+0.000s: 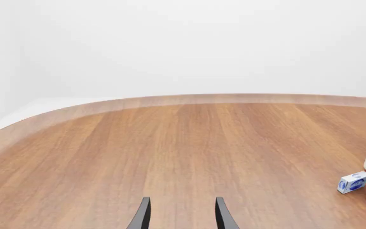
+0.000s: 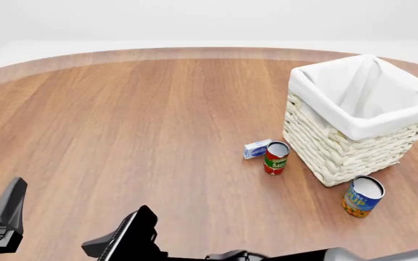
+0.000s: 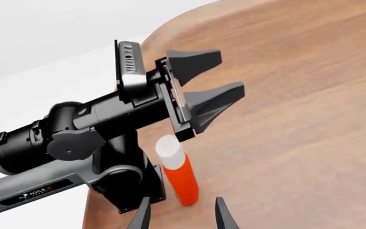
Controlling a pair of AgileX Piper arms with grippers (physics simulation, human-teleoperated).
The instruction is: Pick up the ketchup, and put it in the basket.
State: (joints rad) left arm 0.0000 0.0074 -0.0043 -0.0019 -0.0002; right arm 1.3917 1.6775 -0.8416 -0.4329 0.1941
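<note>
Arms: two, both low at the near edge of the front view.
Left gripper (image 3: 211, 93): fingers spread apart with nothing between them; seen from the right wrist, it hung above the table near the rounded edge.
Right gripper (image 3: 181, 214): only the two fingertips showed, parted with a clear gap, holding nothing.
Ketchup (image 3: 177, 171): one bottle, upright on the table, white cap up, just beyond the right fingertips and just beside the left arm's base; it was not visible in the front view.
Basket (image 2: 339, 155): one, standing on the right side of the table, its white liner folded over the rim, open top.
Cans: two; the red-and-green can (image 2: 275, 157) stood near the basket's left corner, the blue-and-yellow can (image 2: 362, 196) near its front corner.
Small box (image 2: 256, 149): one, white and blue, lying just beside the red-and-green can.
Table (image 2: 136, 125): wooden with a curved far edge; its left and middle lay bare wood, open for moving.
</note>
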